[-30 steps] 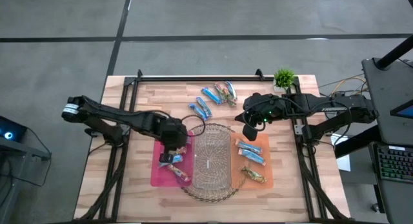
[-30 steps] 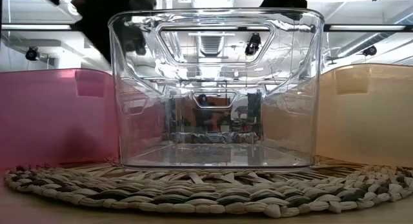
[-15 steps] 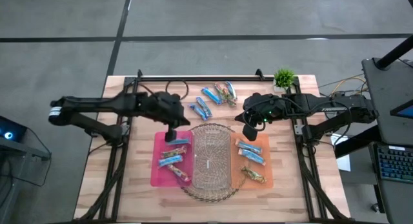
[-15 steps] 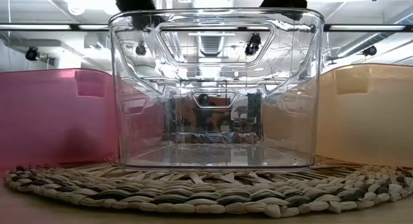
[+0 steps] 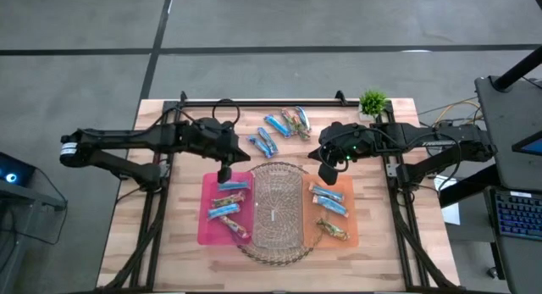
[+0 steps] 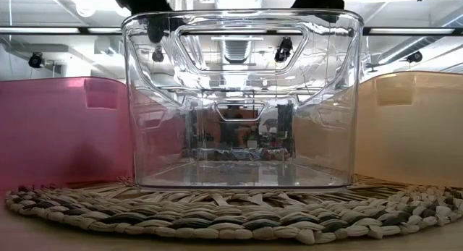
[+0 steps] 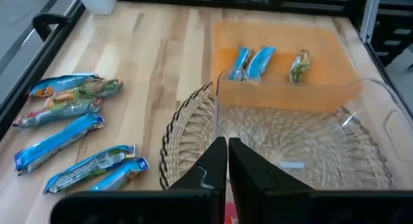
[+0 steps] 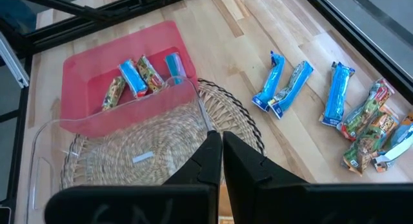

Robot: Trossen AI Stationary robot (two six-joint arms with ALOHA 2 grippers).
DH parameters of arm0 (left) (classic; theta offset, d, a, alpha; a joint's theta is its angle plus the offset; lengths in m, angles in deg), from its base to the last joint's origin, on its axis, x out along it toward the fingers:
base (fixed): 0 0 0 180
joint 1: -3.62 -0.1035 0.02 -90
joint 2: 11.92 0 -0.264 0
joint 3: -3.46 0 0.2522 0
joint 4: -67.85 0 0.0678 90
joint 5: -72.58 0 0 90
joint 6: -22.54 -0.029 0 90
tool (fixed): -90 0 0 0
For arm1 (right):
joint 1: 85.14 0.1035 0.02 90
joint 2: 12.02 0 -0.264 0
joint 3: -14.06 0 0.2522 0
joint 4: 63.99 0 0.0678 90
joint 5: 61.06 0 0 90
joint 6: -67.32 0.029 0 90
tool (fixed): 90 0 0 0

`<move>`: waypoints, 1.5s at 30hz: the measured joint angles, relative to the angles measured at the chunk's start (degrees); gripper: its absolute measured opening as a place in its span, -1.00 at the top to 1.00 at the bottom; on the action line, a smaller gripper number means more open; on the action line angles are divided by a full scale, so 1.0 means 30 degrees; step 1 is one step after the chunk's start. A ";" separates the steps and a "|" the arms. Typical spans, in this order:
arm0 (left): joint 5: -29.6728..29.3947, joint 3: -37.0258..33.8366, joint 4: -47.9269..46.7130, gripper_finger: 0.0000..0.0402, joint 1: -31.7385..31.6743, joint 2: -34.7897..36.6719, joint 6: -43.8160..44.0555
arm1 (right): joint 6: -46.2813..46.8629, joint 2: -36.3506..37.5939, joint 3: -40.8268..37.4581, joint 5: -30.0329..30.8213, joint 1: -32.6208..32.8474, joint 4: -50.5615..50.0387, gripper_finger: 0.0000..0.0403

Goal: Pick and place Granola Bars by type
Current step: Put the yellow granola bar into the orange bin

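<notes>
Several loose granola bars lie flat on the wood at the far middle of the table: blue ones (image 5: 264,141) (image 7: 58,140) (image 8: 281,88) and brown-green ones (image 5: 296,120) (image 7: 71,95) (image 8: 368,121). More bars lie in the pink bin (image 5: 206,211) (image 8: 97,66) and in the orange bin (image 5: 349,218) (image 7: 322,43). My left gripper (image 5: 224,173) (image 7: 227,153) hangs shut and empty over the pink bin's far edge. My right gripper (image 5: 326,173) (image 8: 216,150) hangs shut and empty over the orange bin's far edge.
A clear plastic bin (image 5: 278,205) (image 6: 239,99) stands on a round woven mat (image 5: 254,247) (image 6: 231,207) between the pink and orange bins. A small green potted plant (image 5: 373,102) stands at the far right corner. Black frame rails run along the table's sides.
My left gripper has risen out of the pink bin and drawn back toward the table's far edge, tipping up from pointing steeply down to a shallower slant. It has stayed shut. The bars in the pink bin lie where they were.
</notes>
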 joint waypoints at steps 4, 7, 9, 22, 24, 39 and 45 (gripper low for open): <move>0.0012 -0.0363 0.0195 1.00 -0.0261 0.0532 0.0169 | -0.0001 0.0000 0.0000 0.0000 0.0007 0.0013 0.96; 0.0017 -0.0975 0.0824 1.00 -0.0548 0.1162 0.0799 | -0.0001 0.0000 0.0000 0.0000 0.0007 0.0015 0.96; 0.0019 -0.1378 0.1189 1.00 -0.0733 0.1759 0.1057 | -0.0022 0.0000 0.0000 0.0000 0.0007 0.0006 0.96; 0.0029 -0.4371 0.5001 1.00 -0.1554 0.5587 0.2605 | -0.0056 0.0000 0.0000 0.0031 -0.0093 0.1276 0.96; 0.0029 -0.4861 0.5443 1.00 -0.1583 0.6053 0.2824 | 0.0006 0.0000 0.0000 0.0022 -0.0230 0.1568 0.96; -0.2993 -0.6391 0.5461 1.00 -0.2071 0.8587 0.2923 | 0.0538 -0.0765 0.0015 -0.2040 -0.3056 0.2138 0.96; -0.4116 -0.6637 0.5531 1.00 -0.2071 0.8965 0.3089 | 0.0256 -0.2177 0.0153 -0.2660 -0.3248 0.2482 0.96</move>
